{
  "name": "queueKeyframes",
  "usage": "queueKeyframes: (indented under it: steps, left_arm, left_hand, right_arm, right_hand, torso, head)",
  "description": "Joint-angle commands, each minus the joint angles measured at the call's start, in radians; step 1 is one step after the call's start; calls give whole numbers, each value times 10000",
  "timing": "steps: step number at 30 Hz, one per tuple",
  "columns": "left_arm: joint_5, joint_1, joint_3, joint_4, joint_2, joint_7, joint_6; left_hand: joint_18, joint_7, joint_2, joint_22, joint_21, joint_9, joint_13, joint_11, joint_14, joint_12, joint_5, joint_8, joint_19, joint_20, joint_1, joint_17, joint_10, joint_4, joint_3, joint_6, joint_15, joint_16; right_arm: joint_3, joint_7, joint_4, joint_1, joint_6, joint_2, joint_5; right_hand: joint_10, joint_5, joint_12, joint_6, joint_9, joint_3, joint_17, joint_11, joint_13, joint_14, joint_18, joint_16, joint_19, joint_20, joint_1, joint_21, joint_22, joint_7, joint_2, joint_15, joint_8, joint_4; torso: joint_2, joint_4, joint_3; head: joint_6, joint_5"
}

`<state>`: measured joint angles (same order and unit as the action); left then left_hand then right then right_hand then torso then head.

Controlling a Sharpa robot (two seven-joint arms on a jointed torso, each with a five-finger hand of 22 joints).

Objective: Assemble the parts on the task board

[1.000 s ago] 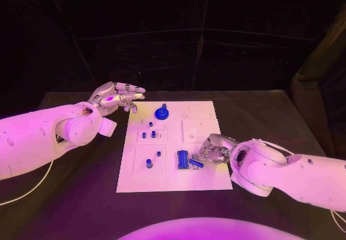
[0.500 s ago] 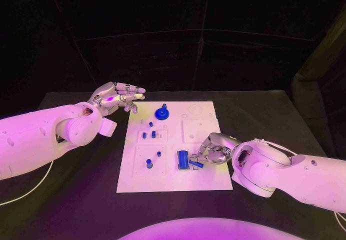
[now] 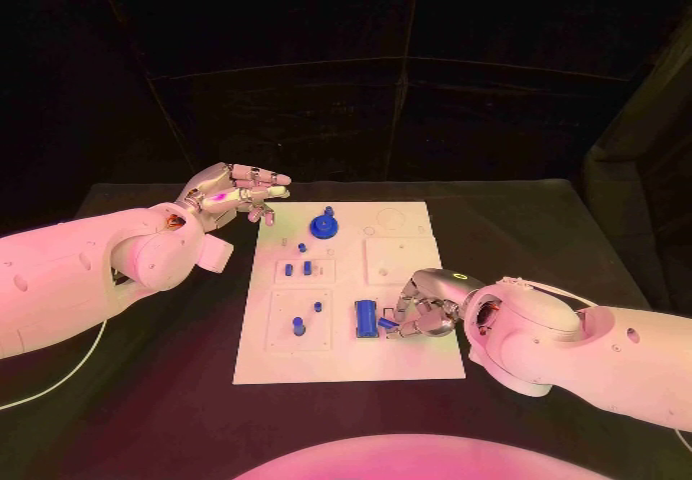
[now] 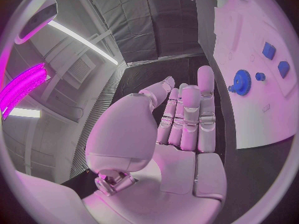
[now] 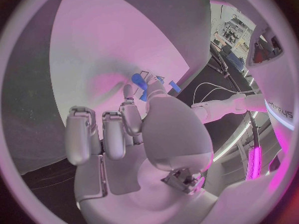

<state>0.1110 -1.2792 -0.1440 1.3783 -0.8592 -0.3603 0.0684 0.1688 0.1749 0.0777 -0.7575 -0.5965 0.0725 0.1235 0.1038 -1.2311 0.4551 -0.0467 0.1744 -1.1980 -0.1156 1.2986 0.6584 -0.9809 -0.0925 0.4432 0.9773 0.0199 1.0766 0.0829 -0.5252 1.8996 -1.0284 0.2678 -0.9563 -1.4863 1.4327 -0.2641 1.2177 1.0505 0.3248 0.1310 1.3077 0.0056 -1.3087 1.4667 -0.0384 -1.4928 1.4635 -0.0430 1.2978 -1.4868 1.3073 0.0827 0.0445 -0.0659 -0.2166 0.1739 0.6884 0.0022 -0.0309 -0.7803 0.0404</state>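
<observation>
White board [image 3: 346,360] flat mid-table, long side running away from the robot. Hasn't shifted over the last second.

Left arm parked beyond the board's far left corner, left hand [image 3: 231,195] up off the table, fingers spread and lightly curled, holding nothing. Same pose as a second ago. Wrist view shows its palm open too, fingers side by side [image 4: 187,119], gear off past them.

Right hand [image 3: 426,308] is where the change is: low over the board's near right part, fingers around a small blue piece [image 3: 387,324], not yet closed on it. A second ago that piece lay tilted just right of the upright blue block [image 3: 366,318]; now it sits in much the same spot and the hand covers more of it. Right wrist view: fingertips apart on either side of a blue bit [image 5: 138,81]. Whether it touches the board, can't tell.

Reads as grasp about to close, lift or reseat to come after; no seating visible yet.

Rest unchanged: blue gear [image 3: 323,226] at far end, two small pegs [image 3: 297,268] mid-board, two pegs [image 3: 299,324] near left.
</observation>
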Motion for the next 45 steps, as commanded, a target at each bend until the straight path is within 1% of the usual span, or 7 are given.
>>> queueKeyframes:
  steps: [1, 7, 11, 18, 26, 34, 45]
  left_arm:
    - [-30, -13, 7, 26, -6, -49, -125]
    - [-30, -13, 7, 29, -16, -46, -120]
    - [-30, -13, 7, 34, -20, -45, -119]
    - [-30, -13, 7, 31, -20, -41, -123]
    - [-30, -13, 7, 26, -19, -28, -130]
    - [-30, -13, 7, 23, -21, -8, -146]
    - [-30, -11, 5, 1, -9, 15, -172]
  left_hand:
    - [141, 6, -64, 15, 51, -16, 15, -7, 62, 73, -55, 42, -18, -19, 16, -17, 74, -17, -60, -36, -14, 0]
    - [141, 6, -64, 15, 51, -16, 15, -7, 62, 73, -55, 42, -18, -19, 16, -17, 74, -17, -60, -36, -14, 0]
    - [141, 6, -64, 15, 51, -16, 15, -7, 62, 73, -55, 42, -18, -19, 16, -17, 74, -17, -60, -36, -14, 0]
    - [141, 6, -64, 15, 51, -16, 15, -7, 62, 73, -55, 42, -18, -19, 16, -17, 74, -17, -60, -36, -14, 0]
    - [141, 6, -64, 15, 51, -16, 15, -7, 62, 73, -55, 42, -18, -19, 16, -17, 74, -17, -60, -36, -14, 0]
    - [141, 6, -64, 15, 51, -16, 15, -7, 62, 73, -55, 42, -18, -19, 16, -17, 74, -17, -60, -36, -14, 0]
    - [141, 6, -64, 15, 51, -16, 15, -7, 62, 73, -55, 42, -18, -19, 16, -17, 74, -17, -60, -36, -14, 0]
  right_arm:
    - [1, -155, 13, -9, -309, 49, -919]
    - [1, -218, -23, -8, -299, 103, -1077]
    - [1, -226, -45, -8, -382, 138, -1089]
    - [1, -198, -66, -8, -621, 183, -983]
    - [2, -90, -53, -8, -521, 172, -734]
    - [1, 178, 30, -8, 227, 59, -419]
    - [0, 437, 235, -9, 786, -347, 859]
  right_hand:
    - [-17, 60, -51, 85, -18, -22, 1376, -12, -348, 781, 84, -41, 525, -3, 120, -2, 1449, 19, -36, 18, -44, -91]
    - [-14, 51, -49, 110, -23, -54, 1380, -17, -349, 782, 84, -43, 525, 0, 166, -2, 1449, 13, -119, 14, -49, -111]
    - [-3, 5, -36, 200, -29, -170, 1385, -51, -357, 783, 88, -45, 533, 15, 342, -14, 1467, -29, -317, -10, -78, -195]
    - [20, 274, -14, 424, -62, -622, 1414, -169, -375, 790, 99, -60, 556, 94, 862, -46, 1517, -161, -738, -107, -115, -478]
    - [61, 117, 21, 586, -108, -1080, 1450, -249, -401, 798, 113, -79, 582, 159, 1103, -83, 1571, -251, -1005, -174, -101, -643]
    - [124, 34, 68, 742, -114, -1320, 1481, -293, -430, 805, 115, -96, 588, 200, 894, -90, 1583, -306, -1084, -213, -130, -543]
    - [154, -62, 78, 769, -136, -1431, 1488, -300, -444, 807, 114, -99, 587, 223, 575, -86, 1581, -310, -980, -226, -108, -378]
  torso:
    - [4, 6, -1]
    - [-1, 11, 0]
    - [6, 9, -2]
    - [1, -2, 0]
    - [4, 5, -2]
    - [-4, 6, 3]
    - [-6, -11, 5]
  head:
    - [8, -13]
    - [4, -26]
    - [-1, -35]
    - [-20, -44]
    - [-37, -34]
    - [-20, -37]
    - [-1, -38]
